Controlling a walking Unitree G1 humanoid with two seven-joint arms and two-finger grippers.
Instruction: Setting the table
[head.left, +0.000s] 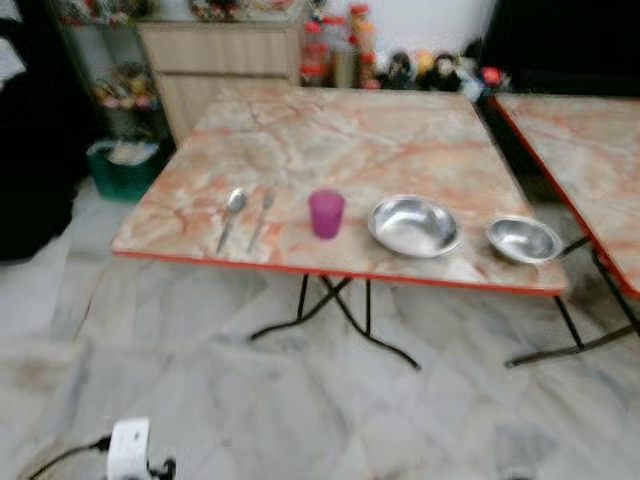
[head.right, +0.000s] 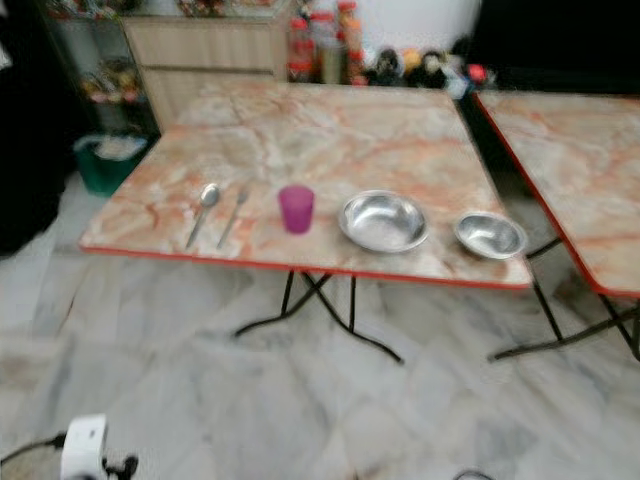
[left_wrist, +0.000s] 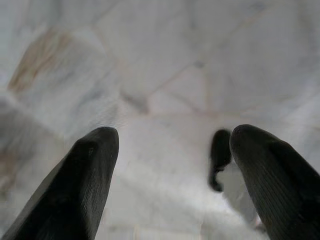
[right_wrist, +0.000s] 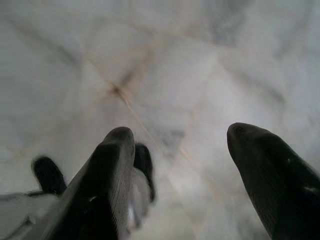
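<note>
marble-topped table with red edge, grey marble floor, wooden cabinet behind

I am looking through the two head cameras from standing height, forward and down, at a table some way ahead across a floor. Both eyes are sharing nearly the same scene, the right eye's shifted slightly sideways. My two wrist cameras are pointing down at a slant along black fingers at the same pale floor, each hanging close above it and blurred.
</note>
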